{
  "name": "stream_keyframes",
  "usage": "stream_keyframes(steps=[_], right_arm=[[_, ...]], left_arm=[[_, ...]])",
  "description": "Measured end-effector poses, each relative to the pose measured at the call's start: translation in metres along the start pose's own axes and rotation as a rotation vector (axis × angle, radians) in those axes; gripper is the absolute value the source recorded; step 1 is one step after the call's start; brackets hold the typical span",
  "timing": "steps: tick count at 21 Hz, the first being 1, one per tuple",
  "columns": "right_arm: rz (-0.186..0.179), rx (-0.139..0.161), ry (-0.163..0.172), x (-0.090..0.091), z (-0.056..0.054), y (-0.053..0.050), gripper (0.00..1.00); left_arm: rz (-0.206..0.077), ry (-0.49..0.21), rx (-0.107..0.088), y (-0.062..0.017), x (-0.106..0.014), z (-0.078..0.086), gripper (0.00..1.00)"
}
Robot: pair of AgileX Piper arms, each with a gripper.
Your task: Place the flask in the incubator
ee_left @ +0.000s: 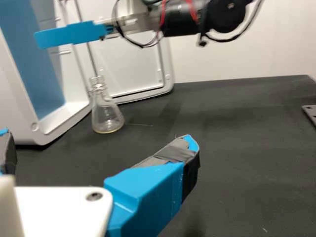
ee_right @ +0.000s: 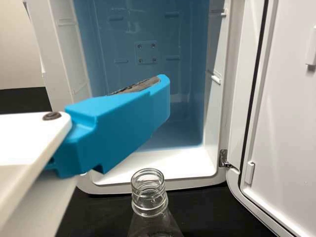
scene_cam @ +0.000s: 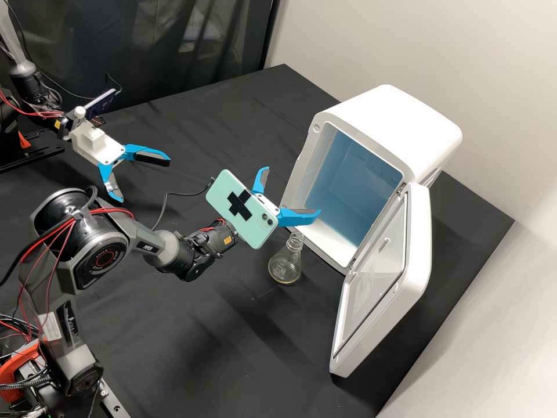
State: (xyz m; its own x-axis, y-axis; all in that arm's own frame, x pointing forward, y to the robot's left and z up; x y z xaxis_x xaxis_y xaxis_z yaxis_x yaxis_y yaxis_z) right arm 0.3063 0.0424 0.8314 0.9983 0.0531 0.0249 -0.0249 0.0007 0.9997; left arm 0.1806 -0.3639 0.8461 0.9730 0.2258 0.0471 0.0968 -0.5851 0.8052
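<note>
Blue fingers [scene_cam: 299, 216] of the right gripper [scene_cam: 292, 190] are spread wide and grasp nothing, poised just above the mouth of the Erlenmeyer flask [scene_cam: 286, 261]. The left gripper [scene_cam: 144, 177] hangs well apart, its jaws likewise released. The flask is clear glass with a threaded neck and no cap. It stands upright on the black bench [scene_cam: 232, 337], just in front of the white incubator [scene_cam: 400, 125]. The incubator's door [scene_cam: 383, 273] is swung open on a pale blue chamber, and the flask is outside it.
</note>
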Motion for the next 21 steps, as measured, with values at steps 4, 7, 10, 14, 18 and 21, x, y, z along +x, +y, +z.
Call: stream_keyframes(steps=[4, 7, 10, 14, 18, 21], right_arm=[[-0.006, 0.000, -0.008, -0.012, 0.008, -0.007, 1.00], [-0.040, -0.003, -0.071, -0.030, 0.021, -0.012, 1.00], [-0.027, -0.052, -0.067, -0.045, 0.029, -0.011, 1.00], [-0.033, -0.072, -0.068, -0.054, 0.035, -0.012, 1.00], [-0.064, -0.090, -0.083, -0.056, 0.045, -0.022, 1.00], [-0.100, -0.116, -0.114, -0.057, 0.054, -0.030, 1.00]], left_arm=[[0.015, 0.014, -0.004, -0.0014, -0.007, -0.004, 1.00], [0.016, 0.021, 0.000, -0.0012, -0.008, -0.006, 1.00], [0.013, 0.020, -0.003, -0.0018, -0.008, -0.006, 1.00], [0.016, 0.019, -0.003, -0.0015, -0.008, -0.006, 1.00], [0.016, 0.019, -0.004, -0.0016, -0.008, -0.006, 1.00], [0.012, 0.019, -0.006, -0.0025, -0.009, -0.005, 1.00]])
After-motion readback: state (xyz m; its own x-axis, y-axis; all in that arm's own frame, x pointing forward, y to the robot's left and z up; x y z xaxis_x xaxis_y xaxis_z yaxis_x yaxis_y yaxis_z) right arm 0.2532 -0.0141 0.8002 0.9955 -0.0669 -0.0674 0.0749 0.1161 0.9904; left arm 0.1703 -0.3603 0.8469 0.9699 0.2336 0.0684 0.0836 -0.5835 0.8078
